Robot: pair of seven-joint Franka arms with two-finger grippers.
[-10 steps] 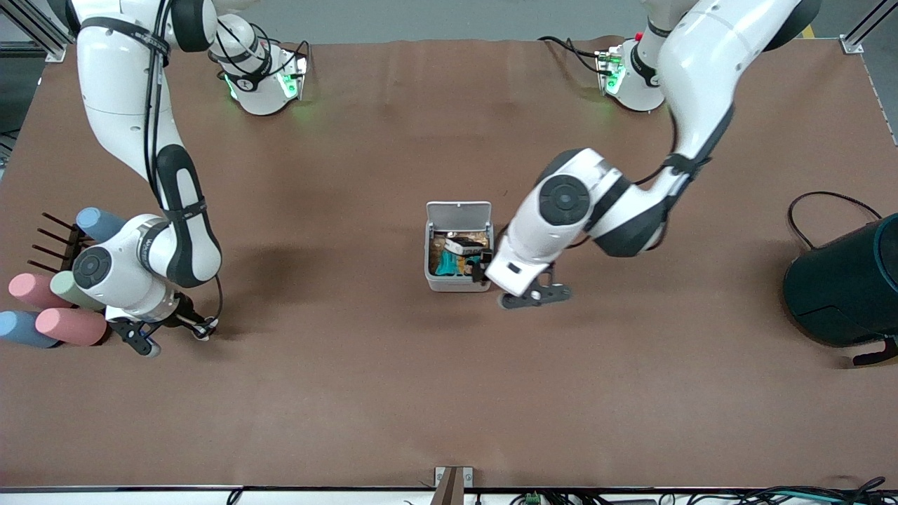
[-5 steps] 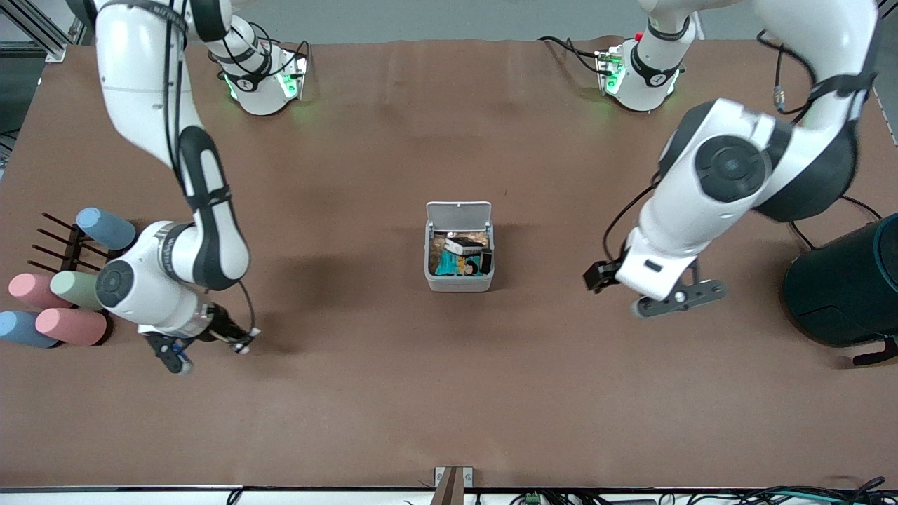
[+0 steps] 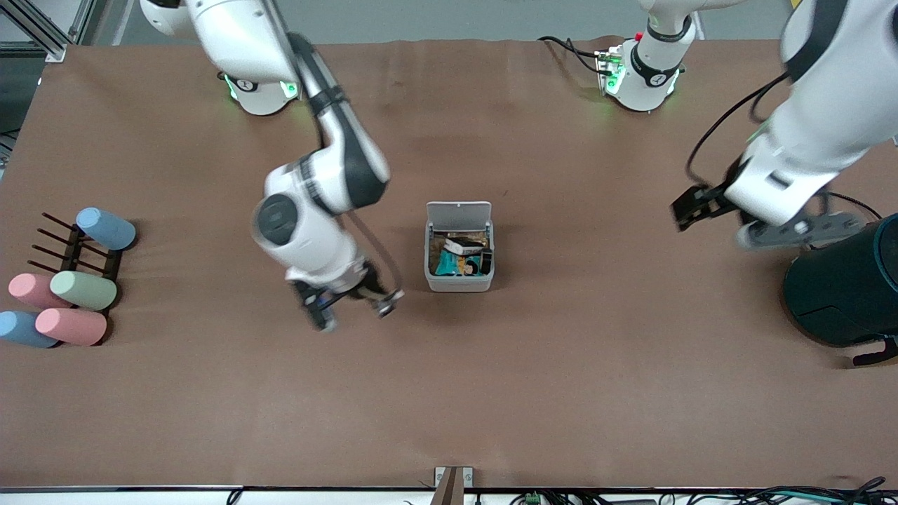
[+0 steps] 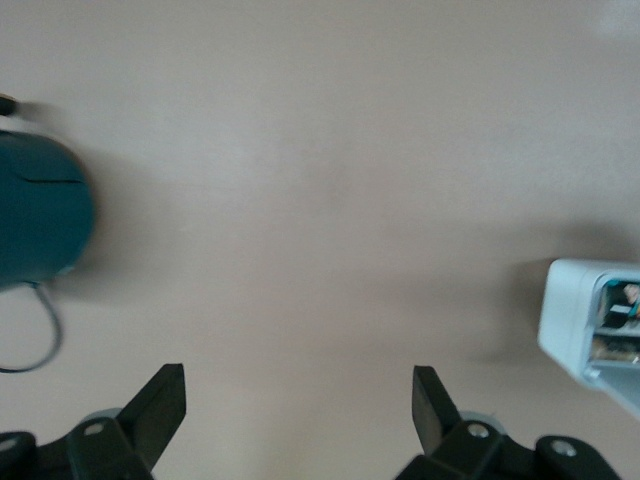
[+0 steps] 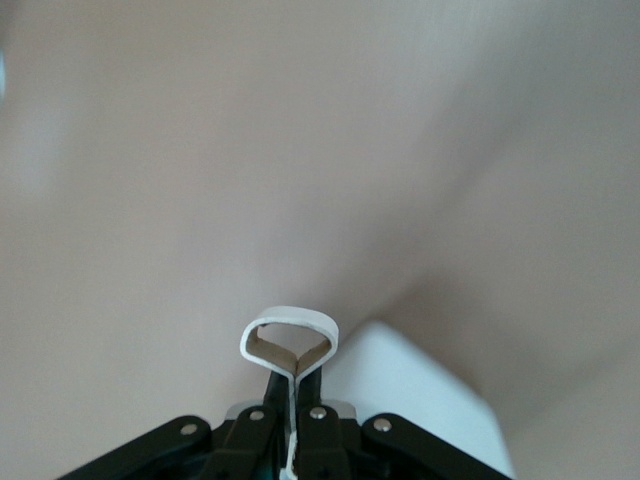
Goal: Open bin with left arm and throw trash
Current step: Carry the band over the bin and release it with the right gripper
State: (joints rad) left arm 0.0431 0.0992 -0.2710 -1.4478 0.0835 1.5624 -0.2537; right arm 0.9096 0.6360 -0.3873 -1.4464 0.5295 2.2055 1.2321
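Front view: right gripper [image 3: 351,308] is held over the table [image 3: 561,393] just beside the bin [image 3: 459,280], toward the right arm's end. The bin's lid [image 3: 459,211] is raised, and packets are seen inside. Left gripper [image 3: 729,217] is held over the table near the teal cylinder [image 3: 842,294].

Left wrist view: the fingers [image 4: 160,400] are spread wide with nothing gripped; the bin [image 4: 575,320] is seen apart.

Right wrist view: a white loop [image 5: 288,340] is pinched between closed fingers [image 5: 262,385].

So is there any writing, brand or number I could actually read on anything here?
None can be read.
Packets in the open bin: printing shows, too small to read.
Bases of the arms: a dark mark each, too small to read.
Right gripper pinches a plain white loop; no text.
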